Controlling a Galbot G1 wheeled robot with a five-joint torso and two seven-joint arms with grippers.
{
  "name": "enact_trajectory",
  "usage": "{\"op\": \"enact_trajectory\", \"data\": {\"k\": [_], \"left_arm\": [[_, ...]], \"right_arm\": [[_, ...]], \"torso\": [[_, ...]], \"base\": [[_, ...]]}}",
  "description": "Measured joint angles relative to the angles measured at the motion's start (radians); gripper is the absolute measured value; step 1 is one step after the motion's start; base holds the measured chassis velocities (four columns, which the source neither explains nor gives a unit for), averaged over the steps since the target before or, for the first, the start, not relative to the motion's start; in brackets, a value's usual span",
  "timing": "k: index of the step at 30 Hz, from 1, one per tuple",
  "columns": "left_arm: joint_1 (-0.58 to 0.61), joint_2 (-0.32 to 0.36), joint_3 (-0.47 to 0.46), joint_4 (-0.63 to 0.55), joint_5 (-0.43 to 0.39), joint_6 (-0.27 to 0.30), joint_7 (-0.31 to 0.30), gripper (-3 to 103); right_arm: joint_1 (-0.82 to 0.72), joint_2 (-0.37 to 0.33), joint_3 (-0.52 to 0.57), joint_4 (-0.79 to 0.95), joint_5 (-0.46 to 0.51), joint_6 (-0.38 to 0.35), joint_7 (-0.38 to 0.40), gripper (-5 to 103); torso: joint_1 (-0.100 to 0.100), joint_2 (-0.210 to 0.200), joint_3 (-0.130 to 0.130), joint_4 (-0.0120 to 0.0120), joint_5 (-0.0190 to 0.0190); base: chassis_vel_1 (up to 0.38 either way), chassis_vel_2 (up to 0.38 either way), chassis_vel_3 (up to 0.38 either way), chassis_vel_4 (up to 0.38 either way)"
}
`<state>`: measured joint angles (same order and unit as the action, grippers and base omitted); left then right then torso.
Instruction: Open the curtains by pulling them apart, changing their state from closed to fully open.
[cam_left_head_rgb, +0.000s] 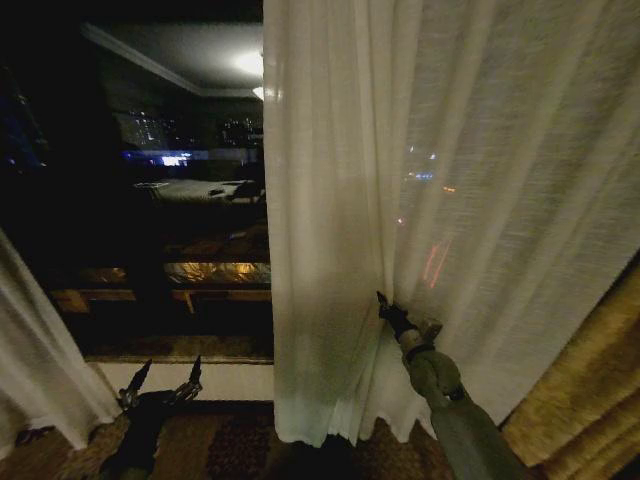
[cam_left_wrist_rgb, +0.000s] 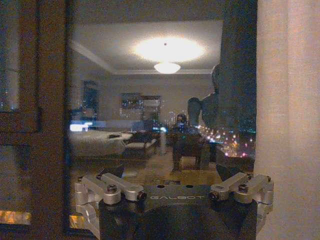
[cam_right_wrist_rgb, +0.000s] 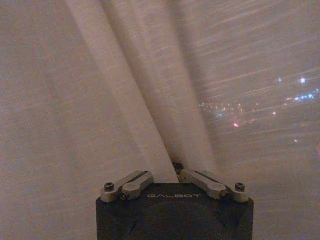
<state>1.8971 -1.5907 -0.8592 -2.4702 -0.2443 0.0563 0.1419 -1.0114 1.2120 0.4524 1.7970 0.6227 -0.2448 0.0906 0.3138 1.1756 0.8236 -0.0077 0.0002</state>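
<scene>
Right hand (cam_left_head_rgb: 385, 305) pinched shut on a thin pleat of right curtain (cam_left_head_rgb: 480, 180), centre frame. Could slip free under pull. Left hand (cam_left_head_rgb: 160, 385) spread, empty, lower left.

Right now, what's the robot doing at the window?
It is opening the sheer curtains. The right gripper is shut on a fold of the right curtain, which bunches toward the grip and hangs over the right half of the window. The left curtain is already at the far left, so dark glass shows between the two. The left gripper is open, low near the floor, holding nothing. A gold drape hangs at far right.
</scene>
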Motion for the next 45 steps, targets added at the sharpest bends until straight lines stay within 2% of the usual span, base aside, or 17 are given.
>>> {"op": "enact_trajectory", "data": {"k": [35,45], "left_arm": [[0.002,0.000,0.004,-0.006,0.004,-0.001,0.001,100],[0.007,0.000,0.006,-0.005,0.004,-0.012,0.001,100]], "right_arm": [[-0.016,-0.009,0.022,0.006,-0.007,0.005,-0.012,0],[-0.022,-0.009,0.023,-0.004,-0.035,0.038,-0.016,0]], "torso": [[0.000,0.000,0.000,0.0000,0.0001],[0.000,0.000,0.000,-0.0004,0.0005]], "base": [[-0.356,-0.355,0.358,0.355],[-0.289,-0.316,0.308,0.325]]}}
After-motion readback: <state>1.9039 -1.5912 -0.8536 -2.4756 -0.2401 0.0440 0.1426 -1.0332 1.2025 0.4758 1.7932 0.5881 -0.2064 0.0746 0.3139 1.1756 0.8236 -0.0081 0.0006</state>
